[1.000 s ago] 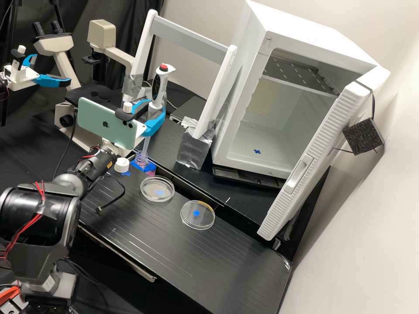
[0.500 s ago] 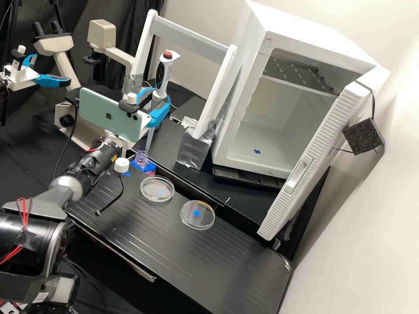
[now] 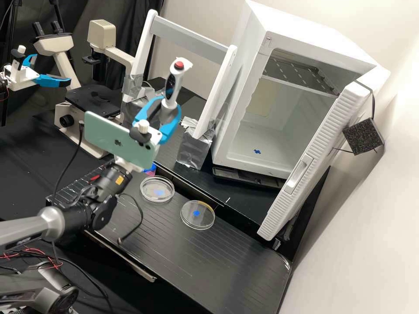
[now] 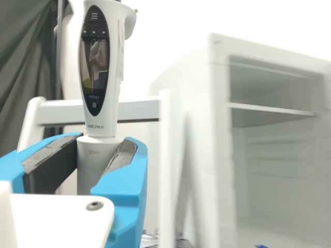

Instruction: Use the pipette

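In the high view, has a pale, brightly lit wall (image 3: 371,244) at four o'clock, black curtain (image 3: 131,13) at eleven, open white cabinet (image 3: 248,56) at two, black bench (image 3: 209,270) at six.

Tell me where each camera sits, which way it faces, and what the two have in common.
High view: fixed off the arm, facing forward and down on the bench; the dark arm and its tool, gripping the pipette, show.
Wrist view: on the arm's wrist, looking out past the pipette; its two blue fingers show.
Shared: pipette, blue fingers, white frame and open white cabinet.
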